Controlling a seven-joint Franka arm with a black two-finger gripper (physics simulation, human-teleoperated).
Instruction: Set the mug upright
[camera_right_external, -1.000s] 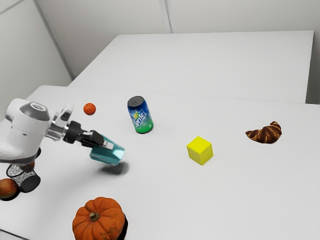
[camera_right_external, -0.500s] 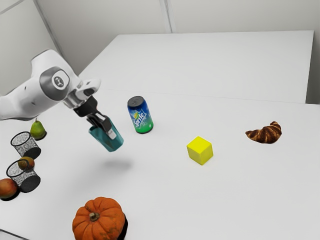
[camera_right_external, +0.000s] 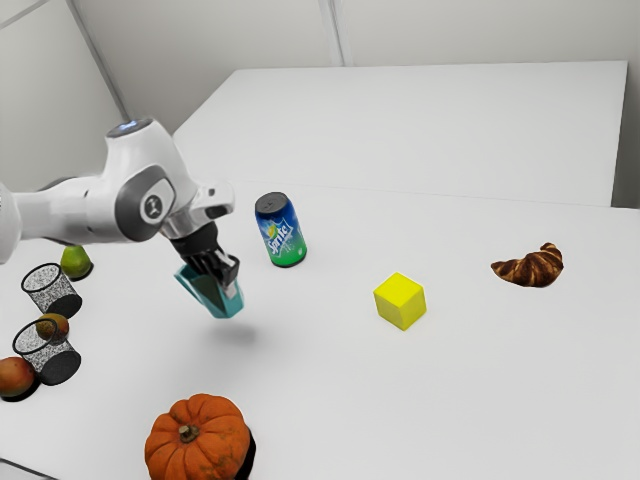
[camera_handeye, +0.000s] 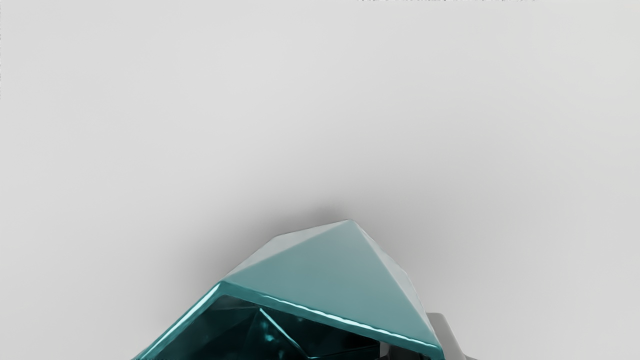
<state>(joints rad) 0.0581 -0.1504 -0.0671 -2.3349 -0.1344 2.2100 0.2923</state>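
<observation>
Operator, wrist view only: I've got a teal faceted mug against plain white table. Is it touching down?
Observer: No. In the exterior view the mug hangs from the black two-finger gripper, its shadow separate on the white table below.
Operator: Tilt?
Observer: Not upright. Open end up toward the exterior view's left, base low toward its right.
Operator: Anything standing near the base side?
Observer: A blue-and-green soda can, upright, to the exterior view's right of the mug and farther from that camera.
</observation>
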